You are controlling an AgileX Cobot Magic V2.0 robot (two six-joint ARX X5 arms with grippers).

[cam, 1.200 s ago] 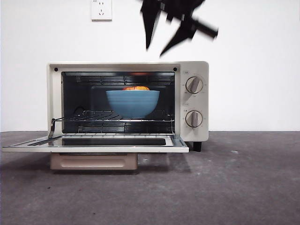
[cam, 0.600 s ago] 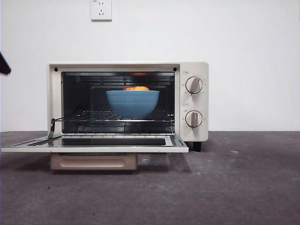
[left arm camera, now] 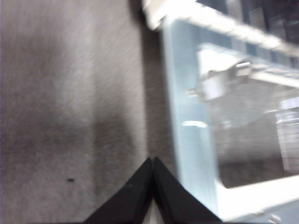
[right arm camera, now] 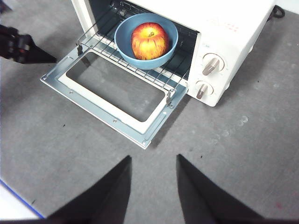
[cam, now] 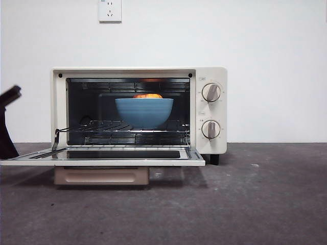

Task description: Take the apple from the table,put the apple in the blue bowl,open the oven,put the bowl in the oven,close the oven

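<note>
The left end effector (cam: 7, 122) sits low at the far left of the front view, just off the outer corner of the dropped oven door (cam: 102, 155), its two black jaws pinched together and holding nothing, as its own wrist view shows. Moving right, the oven (cam: 139, 109) stands wide open on the desk (cam: 245, 204), and on its wire rack (cam: 122, 127) rests the blue bowl (cam: 144, 112), with the apple (cam: 148, 95) peeking just over the rim. Further right are the two knobs (cam: 211, 92), untouched in these pictures.

By the look of it, most of the job is done: apple in bowl, oven opened, bowl inside. Only closing the door is left, and the left end effector seems placed for that.

The right end effector (right arm camera: 152, 161) hangs high above the desk in front, jaws apart and empty, out of the front view altogether. Its camera gives what the front view cannot: the whole apple (right arm camera: 150, 41) seated in the bowl (right arm camera: 146, 41), and the door's glass panel from above. The left wrist view is blurred, showing only the door's edge close by.
</note>
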